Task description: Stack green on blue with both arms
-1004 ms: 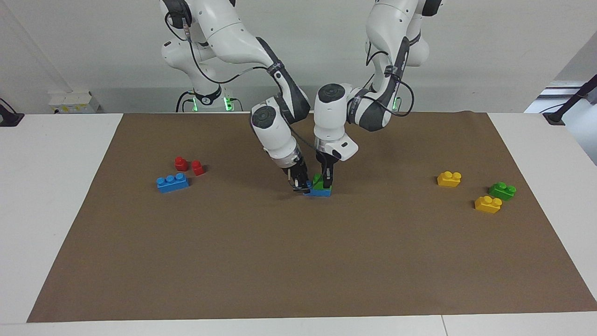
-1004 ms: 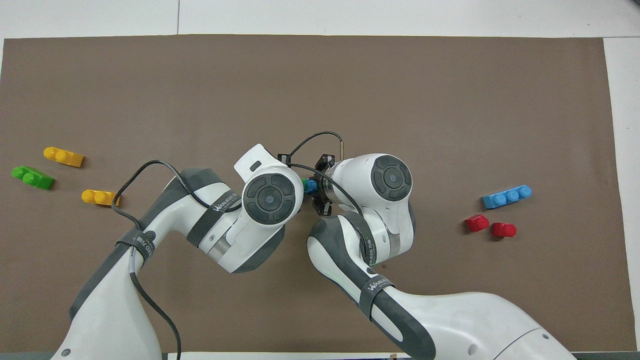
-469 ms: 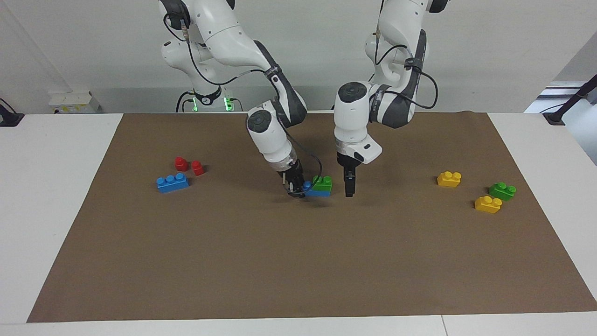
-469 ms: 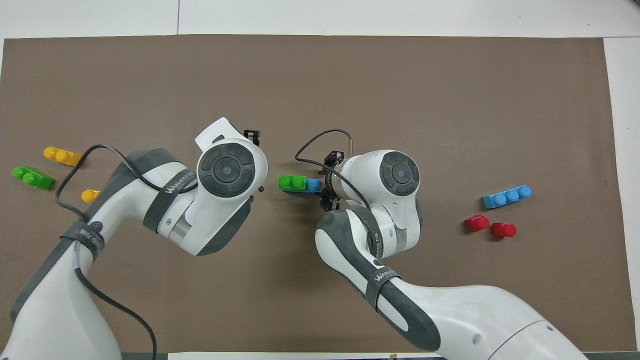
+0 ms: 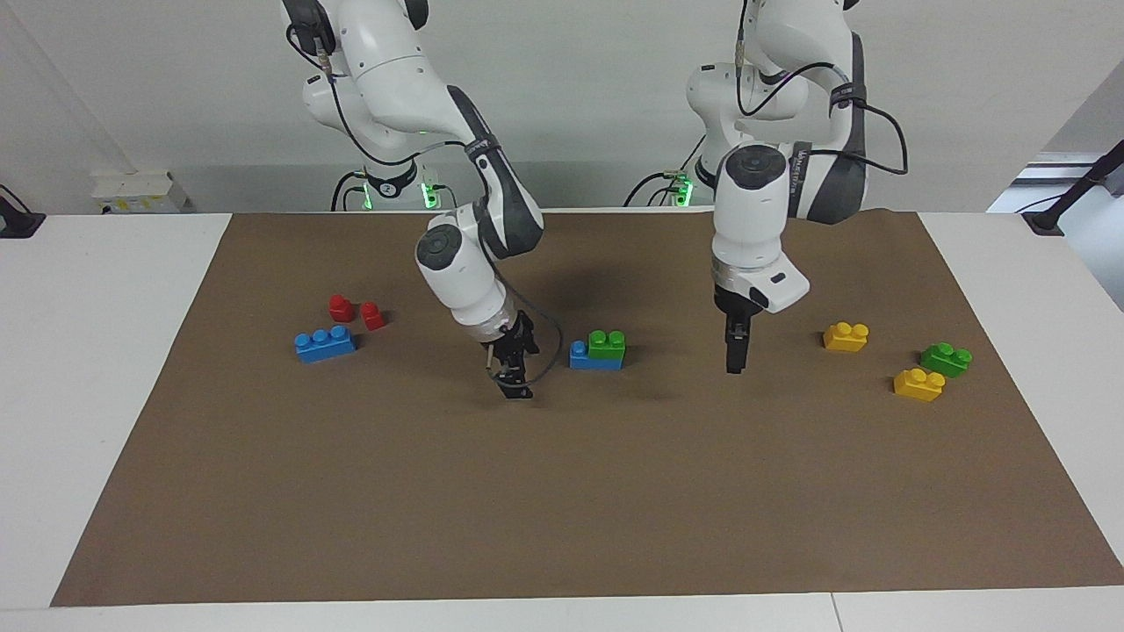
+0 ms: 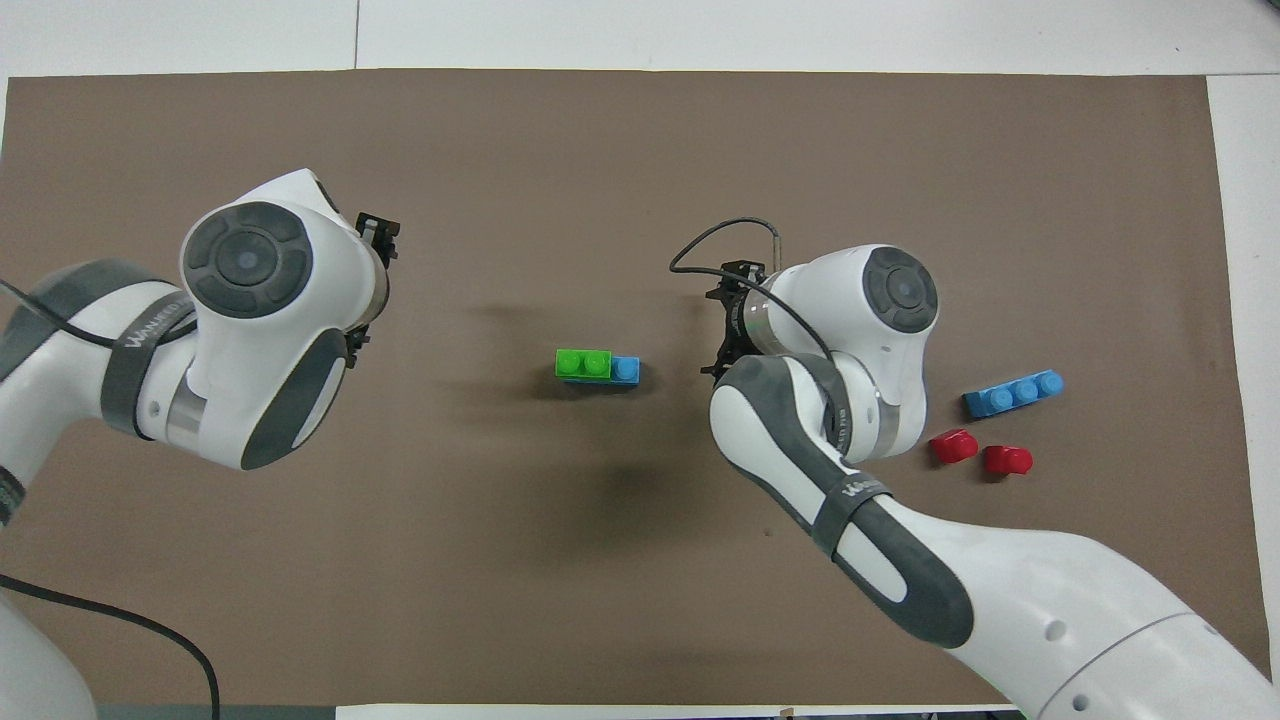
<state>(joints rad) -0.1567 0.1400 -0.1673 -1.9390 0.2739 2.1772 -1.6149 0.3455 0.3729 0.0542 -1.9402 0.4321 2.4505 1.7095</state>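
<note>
The left gripper (image 5: 733, 364) is seen hanging over bare brown mat (image 5: 562, 491) between the stacked bricks and the yellow bricks, its narrow black fingers pointed straight down and nothing carried in them; whether the fingertips are parted cannot be made out from the views, though the jaws are taken as released. The right gripper (image 5: 514, 382) is held low over the mat on the stack's other flank, toward the right arm's end of the table, tilted, empty, with its jaws spread. Between the two grippers and apart from both, the green brick (image 5: 607, 344) is found seated on the blue brick (image 5: 581, 356), flush with the end of the blue brick toward the left arm's end, so that one blue stud is left uncovered at the end toward the right arm. The stack lies at about the middle of the mat. Toward the right arm's end, a second blue brick (image 5: 325, 343) is set on the mat, with two small red bricks (image 5: 356, 312) just beside it and nearer to the robots. Toward the left arm's end, a second green brick (image 5: 946, 358) is placed between two yellow bricks (image 5: 846, 336), one of them nearer to the robots and the other farther. The mat is spread over a white table (image 5: 97, 351).
</note>
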